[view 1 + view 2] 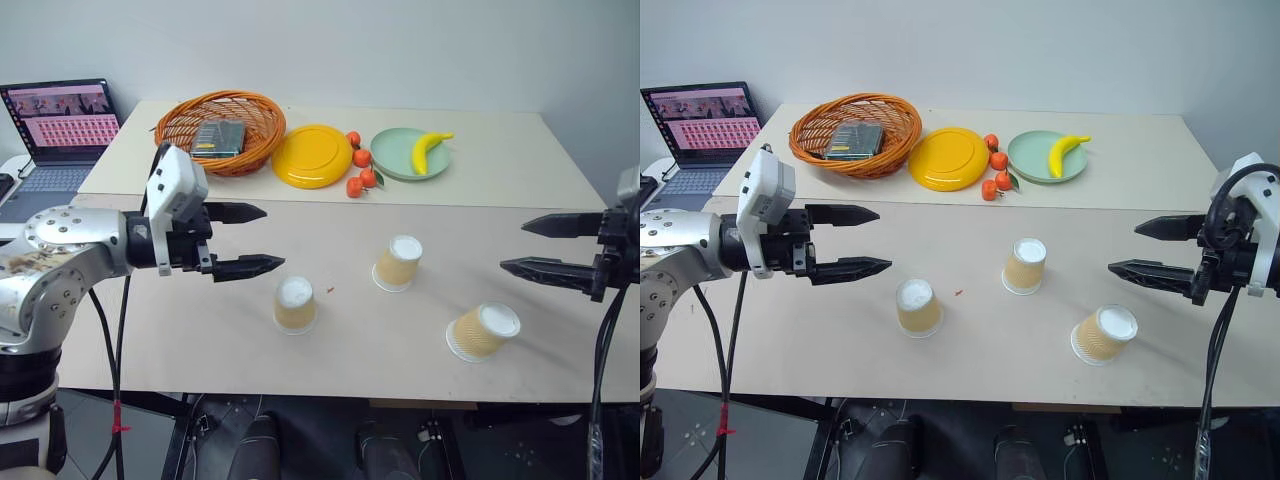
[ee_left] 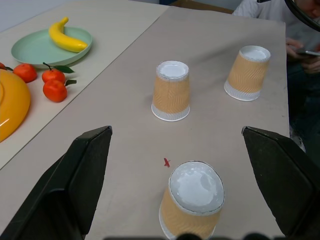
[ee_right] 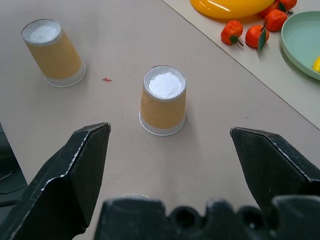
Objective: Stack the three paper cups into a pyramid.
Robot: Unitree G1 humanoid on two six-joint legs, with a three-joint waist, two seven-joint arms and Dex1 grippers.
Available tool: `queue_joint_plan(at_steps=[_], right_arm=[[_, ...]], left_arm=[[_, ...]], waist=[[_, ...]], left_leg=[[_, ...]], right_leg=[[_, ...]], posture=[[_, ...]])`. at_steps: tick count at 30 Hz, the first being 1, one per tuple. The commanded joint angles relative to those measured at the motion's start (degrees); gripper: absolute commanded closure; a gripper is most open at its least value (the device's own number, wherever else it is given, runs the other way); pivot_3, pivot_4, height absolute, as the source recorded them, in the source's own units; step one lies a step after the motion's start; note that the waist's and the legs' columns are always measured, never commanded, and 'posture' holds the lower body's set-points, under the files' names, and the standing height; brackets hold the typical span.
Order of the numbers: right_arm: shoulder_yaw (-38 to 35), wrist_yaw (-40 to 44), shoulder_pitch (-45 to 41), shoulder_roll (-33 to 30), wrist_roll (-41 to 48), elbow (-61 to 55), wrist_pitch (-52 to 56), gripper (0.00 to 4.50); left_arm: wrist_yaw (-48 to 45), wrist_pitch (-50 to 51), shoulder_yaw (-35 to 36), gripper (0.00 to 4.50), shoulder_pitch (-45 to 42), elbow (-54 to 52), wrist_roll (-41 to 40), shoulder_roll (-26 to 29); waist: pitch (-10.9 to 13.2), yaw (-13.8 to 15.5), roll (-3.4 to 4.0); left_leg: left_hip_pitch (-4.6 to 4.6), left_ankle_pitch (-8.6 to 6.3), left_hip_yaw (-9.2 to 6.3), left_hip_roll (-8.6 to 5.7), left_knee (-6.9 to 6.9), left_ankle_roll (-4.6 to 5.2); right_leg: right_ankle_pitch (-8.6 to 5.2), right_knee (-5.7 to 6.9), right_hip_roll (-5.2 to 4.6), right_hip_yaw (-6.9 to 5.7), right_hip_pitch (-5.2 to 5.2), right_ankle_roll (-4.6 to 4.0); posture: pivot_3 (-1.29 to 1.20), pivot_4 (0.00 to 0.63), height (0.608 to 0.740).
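Three paper cups stand apart and upside down on the front table, white bases up. The left cup (image 1: 295, 305) is nearest my left gripper (image 1: 274, 237), which hovers open and empty just up and left of it. The middle cup (image 1: 398, 263) stands further back. The right cup (image 1: 482, 331) sits near the front edge, below and left of my right gripper (image 1: 512, 246), which is also open and empty. In the left wrist view the left cup (image 2: 192, 205) lies between the spread fingers. In the right wrist view the middle cup (image 3: 162, 101) is straight ahead. No pyramid is formed.
On the rear table are a wicker basket (image 1: 222, 130) holding a dark box, a yellow plate (image 1: 312, 156), several tangerines (image 1: 359, 170), and a green plate (image 1: 405, 155) with a banana (image 1: 428, 150). A laptop (image 1: 60, 125) sits far left. A person (image 2: 300, 45) sits past the table's right end.
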Motion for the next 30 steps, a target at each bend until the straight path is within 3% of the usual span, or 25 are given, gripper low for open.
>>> queue_joint_plan(at_steps=[1,11,24,30], right_arm=[[-0.5,-0.2,-2.1,-0.2,0.4,-0.5,-1.1,0.0],[-2.9,-2.6,-4.5,1.0,4.8,-3.3,2.6,0.0],[-15.3,-5.5,9.2,5.7,8.1,-13.0,8.5,0.0],[-16.0,-8.6,14.7,10.4,7.9,-17.3,7.8,0.0]], left_arm=[[0.9,-1.1,0.7,0.06,-2.6,0.5,0.5,-0.3],[-1.0,-2.7,-5.1,0.06,-13.2,7.9,4.5,-3.8],[-6.2,-3.4,-11.9,0.06,-23.6,15.3,7.5,-9.2],[-8.2,-4.0,-12.9,0.06,-27.2,18.9,9.0,-11.0]], waist=[[0.0,0.0,0.0],[0.0,0.1,0.0],[0.0,0.3,-0.02],[0.0,-0.1,-0.02]], left_leg=[[0.0,0.0,0.0,0.0,0.0,0.0],[0.02,0.0,-0.02,-0.04,0.13,0.0],[0.02,0.01,-0.08,-0.07,0.3,0.01],[0.02,0.01,-0.09,-0.09,0.39,0.01]], right_leg=[[0.0,0.0,0.0,0.0,0.0,0.0],[-0.03,0.26,0.0,0.02,-0.02,0.02],[-0.05,0.48,0.01,0.01,0.0,0.04],[-0.06,0.58,0.02,0.04,0.0,0.06]], posture=[[0.0,0.15,0.732],[0.0,0.15,0.732],[0.0,0.15,0.732],[0.0,0.15,0.732]])
